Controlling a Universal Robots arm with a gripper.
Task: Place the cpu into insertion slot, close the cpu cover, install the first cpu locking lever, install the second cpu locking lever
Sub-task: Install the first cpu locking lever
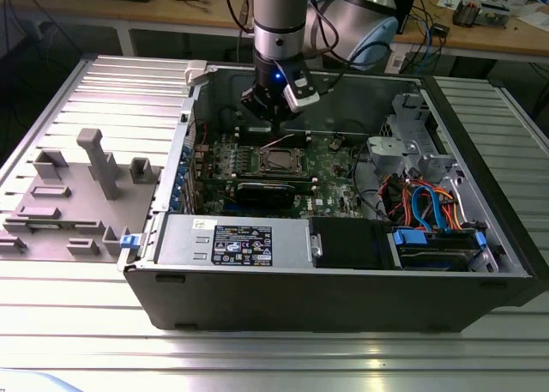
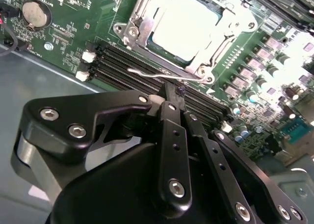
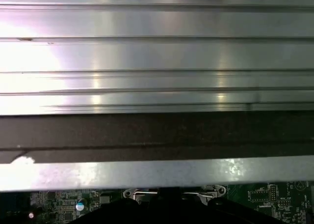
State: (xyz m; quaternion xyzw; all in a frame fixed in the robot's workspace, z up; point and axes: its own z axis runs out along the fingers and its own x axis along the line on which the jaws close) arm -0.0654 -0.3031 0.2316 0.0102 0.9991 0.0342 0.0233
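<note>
Second wrist view: cpu (image 2: 184, 30), dull silver square, sits in insertion slot (image 2: 147, 40) under silver cpu cover (image 2: 196, 64); black fingers (image 2: 171, 111) closed together just above a thin wire lever (image 2: 162, 75). Exterior view: gripper (image 1: 273, 109) inside the open grey computer case (image 1: 480, 203).

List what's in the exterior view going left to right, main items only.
Grey fixture block with upright posts → power supply with labelled cover → cpu cover on the green board, below the tool → orange and blue cables → ribbed table.
</note>
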